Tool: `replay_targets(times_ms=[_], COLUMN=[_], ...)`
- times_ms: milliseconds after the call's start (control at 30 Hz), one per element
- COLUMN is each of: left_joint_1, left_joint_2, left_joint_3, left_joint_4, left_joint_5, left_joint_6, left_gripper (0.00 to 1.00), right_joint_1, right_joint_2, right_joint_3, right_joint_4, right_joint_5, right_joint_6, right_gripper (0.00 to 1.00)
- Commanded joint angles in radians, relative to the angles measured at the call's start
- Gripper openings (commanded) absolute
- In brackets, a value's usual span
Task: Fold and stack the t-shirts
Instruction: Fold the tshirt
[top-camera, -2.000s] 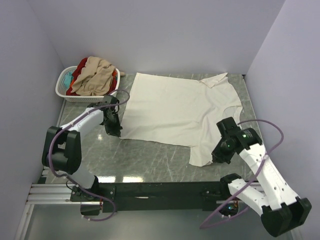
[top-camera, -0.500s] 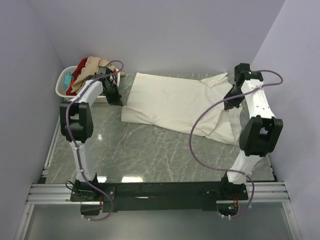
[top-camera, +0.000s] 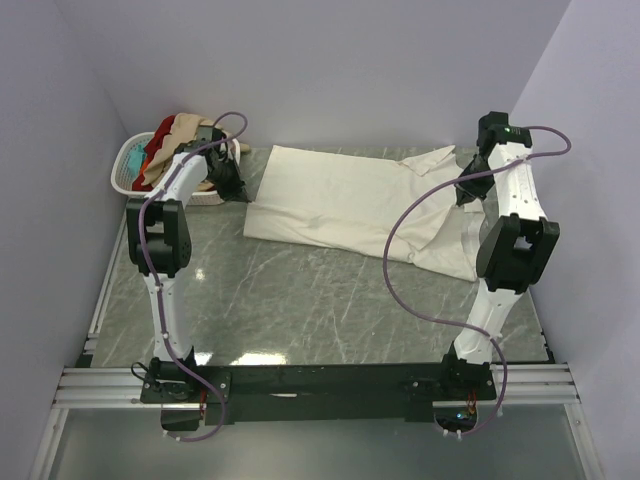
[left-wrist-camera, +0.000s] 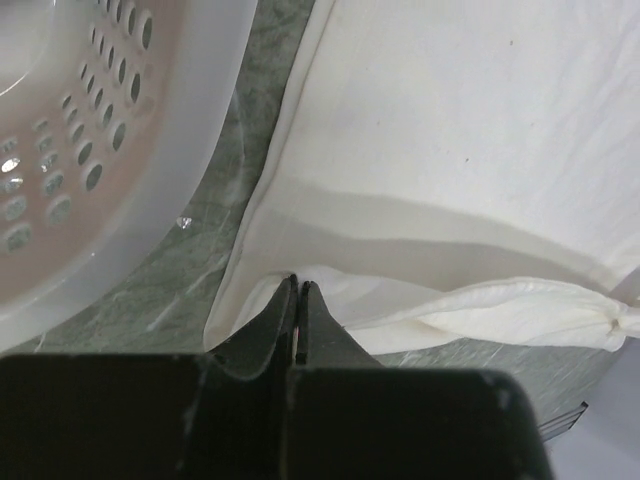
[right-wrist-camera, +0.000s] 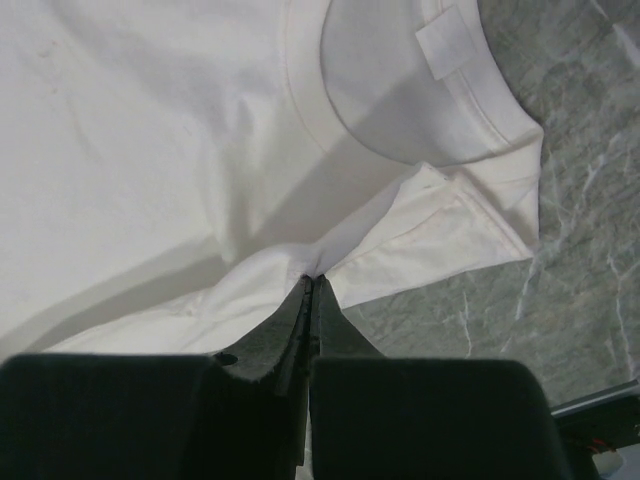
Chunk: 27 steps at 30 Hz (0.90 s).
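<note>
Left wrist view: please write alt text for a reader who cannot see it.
The left gripper, black and shut, pinches an edge of a cream-white cloth t-shirt folded over on itself. A white slotted plastic laundry basket fills the upper left, with a strip of green-grey marbled table between it and the shirt.

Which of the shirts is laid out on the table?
The big cream-white shirt, spread across the table; the tan shirt and red shirt are heaped in the white basket at far left.
</note>
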Motion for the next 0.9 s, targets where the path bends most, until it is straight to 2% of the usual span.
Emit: replay_targets(times_ms=[0, 133, 200, 233, 333, 367, 433, 467, 567, 733, 867], left_joint_1=[0.009, 0.009, 0.009, 0.009, 0.009, 0.009, 0.009, 0.009, 0.009, 0.005, -0.001], left_joint_2=[0.017, 0.042, 0.051, 0.051, 0.049, 0.042, 0.033, 0.019, -0.021, -0.108, -0.211], left_joint_3=[0.051, 0.062, 0.062, 0.063, 0.065, 0.065, 0.059, 0.051, 0.008, -0.113, -0.255], left_joint_4=[0.025, 0.037, 0.044, 0.052, 0.070, 0.075, 0.086, 0.086, 0.091, 0.100, 0.103], left_joint_5=[0.036, 0.068, 0.085, 0.089, 0.103, 0.106, 0.114, 0.117, 0.115, 0.080, -0.009], left_joint_6=[0.010, 0.002, 0.002, 0.002, 0.002, 0.002, 0.005, 0.010, 0.017, 0.036, 0.056], left_gripper=[0.00, 0.02, 0.11, 0.23, 0.49, 0.62, 0.73, 0.76, 0.79, 0.74, 0.70], right_joint_1=[-0.015, -0.015, -0.016, -0.016, -0.016, -0.018, -0.021, -0.022, -0.033, -0.070, -0.108], right_joint_2=[0.023, 0.074, 0.083, 0.094, 0.121, 0.129, 0.148, 0.151, 0.137, 0.011, -0.113], right_joint_3=[0.066, 0.083, 0.082, 0.080, 0.091, 0.106, 0.121, 0.128, 0.094, -0.105, -0.361], right_joint_4=[-0.023, -0.020, -0.013, -0.002, 0.021, 0.024, 0.049, 0.056, 0.079, 0.151, 0.220], right_joint_5=[0.014, -0.002, -0.011, -0.023, -0.051, -0.089, -0.143, -0.176, -0.195, -0.166, -0.155], right_joint_6=[-0.020, -0.028, -0.029, -0.031, -0.034, -0.035, -0.047, -0.049, -0.035, -0.049, -0.060], right_gripper=[0.00, 0.00, 0.00, 0.00, 0.01, 0.15, 0.32, 0.45, 0.63, 0.68, 0.68])
